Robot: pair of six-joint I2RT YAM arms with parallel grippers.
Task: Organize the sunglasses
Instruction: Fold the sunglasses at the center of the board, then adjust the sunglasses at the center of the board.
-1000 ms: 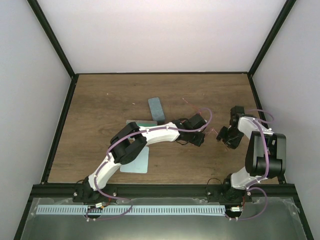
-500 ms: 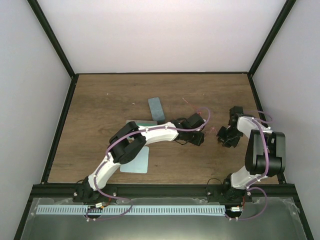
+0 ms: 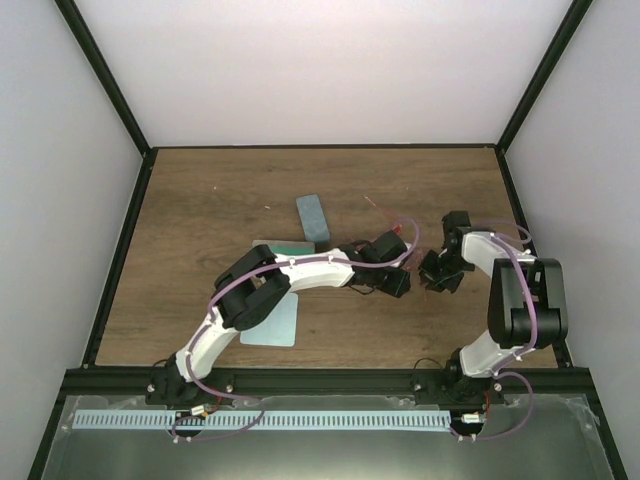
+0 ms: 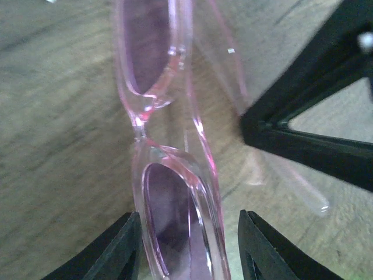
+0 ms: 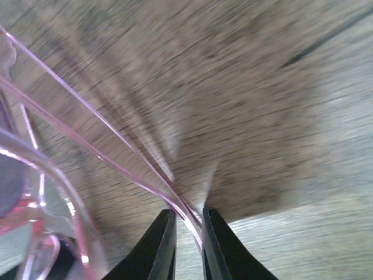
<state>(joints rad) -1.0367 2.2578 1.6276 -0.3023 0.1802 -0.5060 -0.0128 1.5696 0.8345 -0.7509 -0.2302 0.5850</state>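
My left gripper [image 4: 186, 248] is clamping the front of the pink sunglasses [image 4: 152, 70], with one lens sitting between its fingers. My right gripper [image 5: 187, 230] is pinching the thin temple arms [image 5: 111, 143] at its fingertips. The frame is spanning both grippers over the wooden table [image 5: 262, 87].

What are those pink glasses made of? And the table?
The pink glasses look like glossy see-through plastic: the table shows through the frame, and it glints. The table looks like wood, or a wood-print top: brown with grain lines.
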